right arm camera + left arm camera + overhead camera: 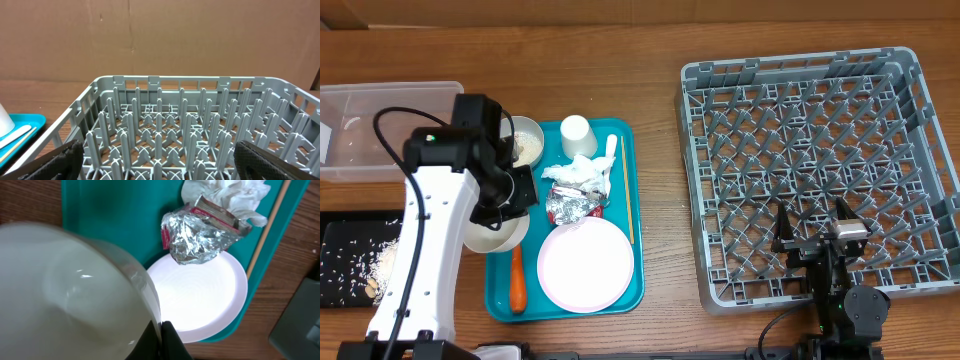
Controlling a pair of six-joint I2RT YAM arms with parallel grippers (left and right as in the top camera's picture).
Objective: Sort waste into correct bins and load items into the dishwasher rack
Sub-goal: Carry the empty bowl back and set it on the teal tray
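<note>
Holding a white bowl (pixel 75 290) in clenched left pincer (pixel 160 327), right pincer (pixel 810 222) released above rack (pixel 800 100)

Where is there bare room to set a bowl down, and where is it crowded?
Free: the rack floor, and the bare table strip between the tray and the rack. Crowded: the tray, filled by plate, foil, napkin and cup.

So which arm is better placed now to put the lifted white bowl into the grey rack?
Left, I think. The left gripper is shut on the rim of the bowl. The right gripper hangs open and empty over the near edge of the rack, away from the bowl.
</note>
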